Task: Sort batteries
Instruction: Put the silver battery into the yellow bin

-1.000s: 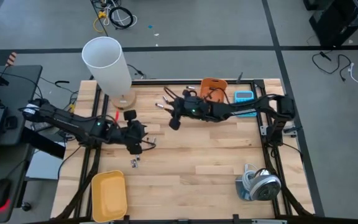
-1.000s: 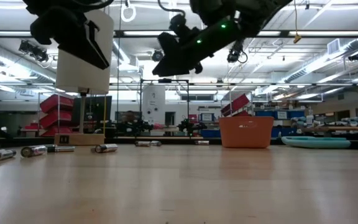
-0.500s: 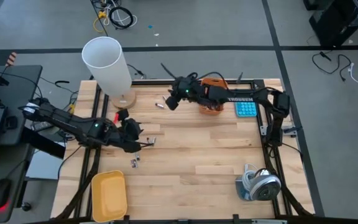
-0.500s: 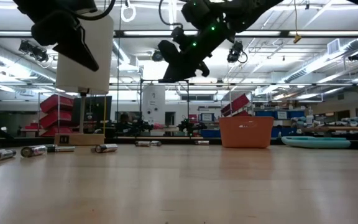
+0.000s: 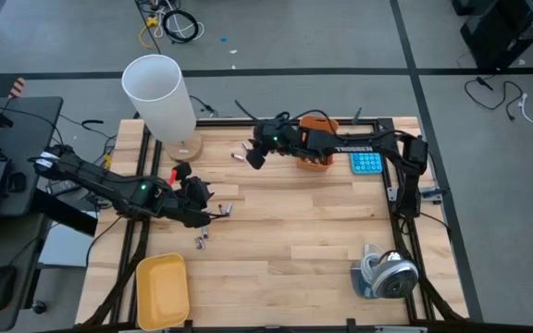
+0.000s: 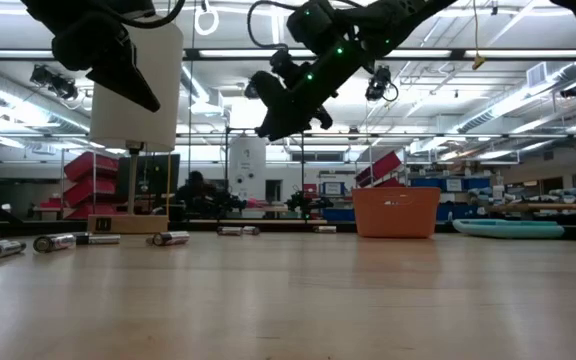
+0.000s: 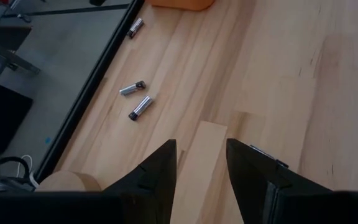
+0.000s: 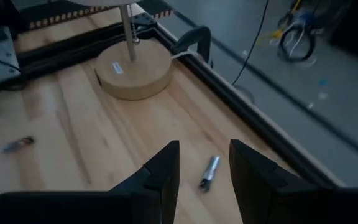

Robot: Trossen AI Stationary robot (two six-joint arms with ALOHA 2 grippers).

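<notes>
Small batteries lie scattered on the wooden table: two (image 5: pixel 238 155) near the far edge, beside the lamp base, and four more (image 5: pixel 202 240) toward the near left. My right gripper (image 5: pixel 254 155) hangs open above the table next to the far pair. In its wrist view one silvery battery (image 8: pixel 209 172) lies on its side just beyond the fingers. My left gripper (image 5: pixel 202 200) hovers open over the left half of the table. Its wrist view shows three batteries (image 7: pixel 140 107) lying ahead near the table's edge. Neither gripper holds anything.
A lamp with a white shade (image 5: pixel 158 91) and a round wooden base (image 8: pixel 133 73) stands at the far left. An orange bin (image 5: pixel 320 128) and a blue calculator (image 5: pixel 366 163) sit at the far right. A yellow tray (image 5: pixel 162 289) lies at the near left and a grey device (image 5: pixel 386 275) at the near right.
My right gripper has gone toward the table's far edge, and its wrist has rolled. It now hangs by the batteries near the lamp base, and its arm no longer covers the calculator. My left gripper has rolled slightly in place. Both stay open.
</notes>
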